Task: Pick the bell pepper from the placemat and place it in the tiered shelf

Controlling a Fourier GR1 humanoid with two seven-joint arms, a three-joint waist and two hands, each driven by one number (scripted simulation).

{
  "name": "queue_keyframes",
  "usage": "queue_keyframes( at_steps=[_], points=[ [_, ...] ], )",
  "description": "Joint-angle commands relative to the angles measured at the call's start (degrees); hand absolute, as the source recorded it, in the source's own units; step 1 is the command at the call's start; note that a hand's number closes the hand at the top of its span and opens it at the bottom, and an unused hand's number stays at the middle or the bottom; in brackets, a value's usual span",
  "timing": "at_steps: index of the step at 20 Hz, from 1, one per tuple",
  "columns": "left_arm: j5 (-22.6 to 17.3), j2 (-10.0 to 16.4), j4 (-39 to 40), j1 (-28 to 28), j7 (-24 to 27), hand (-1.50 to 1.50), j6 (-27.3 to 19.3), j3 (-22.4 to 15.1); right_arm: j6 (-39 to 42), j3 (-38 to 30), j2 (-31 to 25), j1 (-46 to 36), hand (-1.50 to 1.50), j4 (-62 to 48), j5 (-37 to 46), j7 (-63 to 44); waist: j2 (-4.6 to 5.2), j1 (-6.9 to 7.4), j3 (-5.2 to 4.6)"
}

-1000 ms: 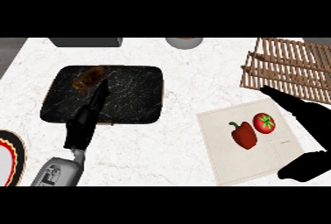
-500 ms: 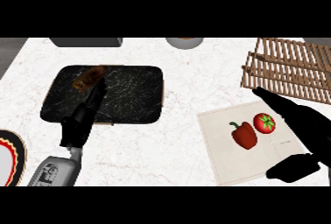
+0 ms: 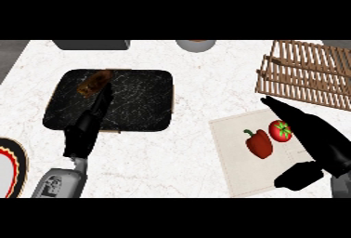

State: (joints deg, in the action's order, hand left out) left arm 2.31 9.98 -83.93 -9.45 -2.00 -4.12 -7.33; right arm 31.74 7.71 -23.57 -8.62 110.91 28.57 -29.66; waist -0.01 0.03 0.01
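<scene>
The white marbled counter (image 3: 198,83) fills the frame. A dark, stone-patterned board (image 3: 140,104) lies at upper left, a pale placemat (image 3: 240,172) at lower right and a wooden slatted tiered shelf (image 3: 308,69) at upper right. A red-rimmed plate (image 3: 12,153) is cut off by the left edge, and a grey box (image 3: 91,44) and a round vessel (image 3: 195,45) sit along the top edge.

text=none readable | dark marks on left forearm (image 3: 58,185)=too blurred to read
</scene>
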Motion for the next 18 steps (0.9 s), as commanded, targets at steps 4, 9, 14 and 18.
queue_keyframes(
  at_steps=[4,9,14,18],
  points=[
    [0.5,-0.3,3.9,-2.7,0.7,0.00,2.9,3.8,-0.1,-1.3,1.6,2.7,-1.50,-2.8,5.5,5.7,0.00,-0.15,-0.01],
    [1.9,-2.3,-0.9,-0.1,-1.3,0.00,1.6,2.8,-2.0,2.7,5.9,-0.8,-1.50,-8.2,11.4,4.4,-0.01,0.14,0.00],
    [2.8,-2.7,7.6,-4.7,3.9,0.00,2.6,5.2,-1.5,2.6,7.8,-2.1,-1.50,-9.2,13.8,3.8,0.06,-0.03,-0.02],
    [5.5,-4.3,2.1,0.5,2.1,0.00,1.2,2.7,-0.1,3.1,8.9,-0.8,-1.50,-7.7,16.1,3.1,-0.01,0.02,-0.02]
  ],
)
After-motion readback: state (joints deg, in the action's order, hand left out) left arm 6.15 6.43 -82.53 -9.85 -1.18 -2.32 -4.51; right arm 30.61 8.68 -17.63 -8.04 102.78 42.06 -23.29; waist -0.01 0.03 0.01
